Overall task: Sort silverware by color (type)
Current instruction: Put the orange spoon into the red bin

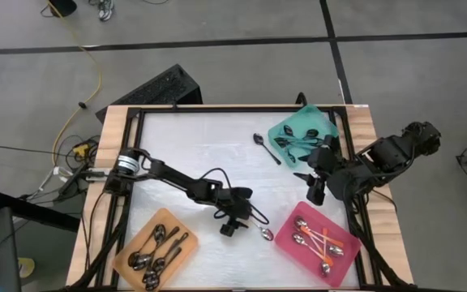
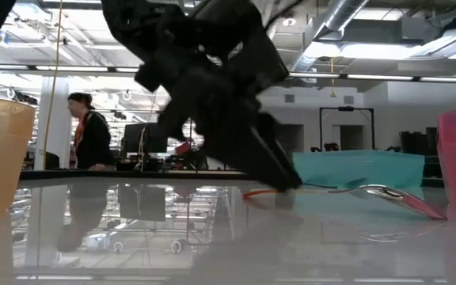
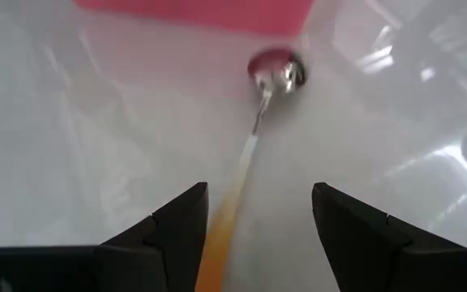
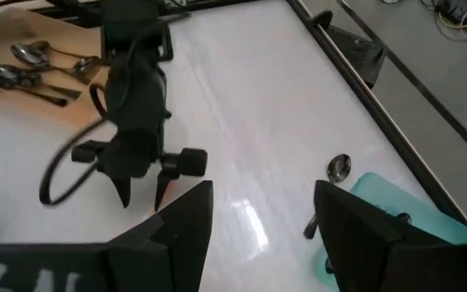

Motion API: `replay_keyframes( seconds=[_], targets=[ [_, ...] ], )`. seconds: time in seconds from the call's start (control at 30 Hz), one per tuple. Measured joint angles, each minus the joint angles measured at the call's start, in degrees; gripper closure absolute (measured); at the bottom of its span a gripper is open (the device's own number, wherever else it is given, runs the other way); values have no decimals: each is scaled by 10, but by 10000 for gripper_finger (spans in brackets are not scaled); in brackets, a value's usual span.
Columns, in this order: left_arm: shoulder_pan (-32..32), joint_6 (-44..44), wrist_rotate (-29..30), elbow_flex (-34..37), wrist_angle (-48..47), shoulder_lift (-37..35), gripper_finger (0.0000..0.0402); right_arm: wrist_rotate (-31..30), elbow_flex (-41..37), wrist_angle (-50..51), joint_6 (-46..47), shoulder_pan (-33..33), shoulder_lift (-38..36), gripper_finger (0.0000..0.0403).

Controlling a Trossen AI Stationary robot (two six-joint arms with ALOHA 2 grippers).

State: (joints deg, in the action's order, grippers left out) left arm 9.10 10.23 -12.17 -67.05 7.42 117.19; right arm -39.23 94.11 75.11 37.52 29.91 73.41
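The right gripper [image 4: 259, 223], fingers apart, hangs over the white table [image 4: 242, 97]. Ahead, the left gripper [image 4: 143, 193] points down. Silver spoons [image 4: 31, 65] lie in the orange tray [image 4: 14, 36] at the far corner.

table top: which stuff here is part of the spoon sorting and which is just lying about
Part of the job:
- orange-handled spoon between the open left gripper fingers
- dark-handled spoon loose beside the teal tray
- spoons in the orange tray, pink tray, teal tray
- right gripper, open, waiting

Lying about:
- yellow cable on the floor
- person in the room behind
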Motion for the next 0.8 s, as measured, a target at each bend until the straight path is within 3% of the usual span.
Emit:
replay_keyframes(
  seconds=[0.33,0.47,0.67,0.8],
  targets=[
    [-3,-11,20,-18,10,47,205,0,0,-2,7,0,0,177],
    [-4,-16,21,-18,5,48,258,-1,0,-3,7,0,0,177],
    [-5,-9,40,-18,2,49,379,-1,0,-3,7,0,0,177],
    [-4,-24,59,-17,1,49,389,-1,0,-3,7,0,0,177]
  ],
)
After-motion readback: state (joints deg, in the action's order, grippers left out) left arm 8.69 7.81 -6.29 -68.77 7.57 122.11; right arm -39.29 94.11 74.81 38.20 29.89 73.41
